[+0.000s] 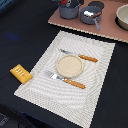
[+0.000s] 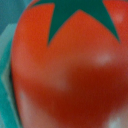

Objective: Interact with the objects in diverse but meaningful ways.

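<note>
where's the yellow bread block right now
In the exterior view, the yellow bread block lies on the dark table at the view's left, just off the placemat's left edge, nearest the fork beside the round plate.

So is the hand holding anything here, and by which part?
Yes, the tomato, by its sides. The tomato fills the wrist view very close up, and a finger shows at the left edge, against it.

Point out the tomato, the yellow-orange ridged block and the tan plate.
tomato (image 2: 70,75), wrist view, on its red skin below the green calyx.
yellow-orange ridged block (image 1: 20,73), exterior view, on its ridged top face.
tan plate (image 1: 69,65), exterior view, on its bare centre.
</note>
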Robot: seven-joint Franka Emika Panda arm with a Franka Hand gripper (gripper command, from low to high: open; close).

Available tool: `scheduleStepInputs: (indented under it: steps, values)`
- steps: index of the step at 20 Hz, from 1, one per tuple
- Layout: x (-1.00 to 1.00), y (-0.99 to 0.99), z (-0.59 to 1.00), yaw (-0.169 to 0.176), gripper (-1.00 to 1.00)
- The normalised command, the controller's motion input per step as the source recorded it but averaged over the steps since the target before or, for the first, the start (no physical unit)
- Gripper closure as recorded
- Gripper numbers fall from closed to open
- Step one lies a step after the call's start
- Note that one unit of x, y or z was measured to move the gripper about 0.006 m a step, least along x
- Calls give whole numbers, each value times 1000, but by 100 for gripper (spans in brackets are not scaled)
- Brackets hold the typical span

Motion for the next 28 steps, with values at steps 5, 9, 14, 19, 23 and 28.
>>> scheduleStepInputs:
  steps: [5, 9, 14, 19, 23, 28]
  values:
    - [231, 511, 385, -18, -100]
    - [124, 374, 566, -40, -100]
    - [-6, -274, 754, -108, -100]
    - [0, -617, 787, -123, -100]
    - [0, -669, 759, -108, -100]
    - [15, -805, 401, -66, -100]
